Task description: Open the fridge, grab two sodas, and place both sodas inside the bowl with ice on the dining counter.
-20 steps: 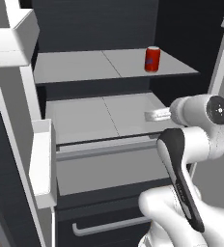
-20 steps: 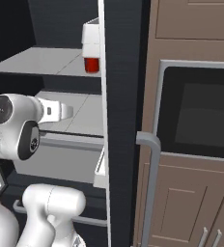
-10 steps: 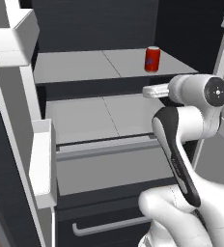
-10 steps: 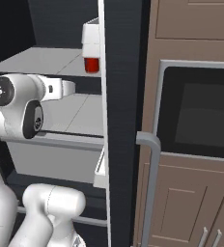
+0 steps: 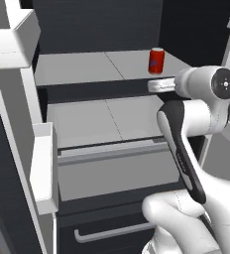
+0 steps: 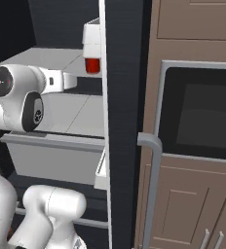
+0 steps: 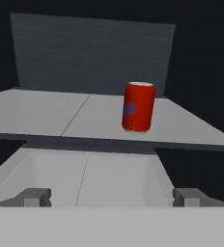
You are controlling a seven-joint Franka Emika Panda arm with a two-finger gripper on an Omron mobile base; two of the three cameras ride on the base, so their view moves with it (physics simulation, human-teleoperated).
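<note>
Gripper (image 7: 112, 197) risen toward upper shelf | jaws wide, empty | red soda (image 7: 138, 106) ahead

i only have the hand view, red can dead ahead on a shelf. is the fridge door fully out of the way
Observer: The right door stands open edge-on beside the arm; the gripper is already inside the fridge.
Operator: is the gripper level with the can
Observer: No, it sits below the red can, by the front edge of that shelf.
Operator: anything else near it
Observer: A white door bin hides the top of the can in the right base view.
</note>
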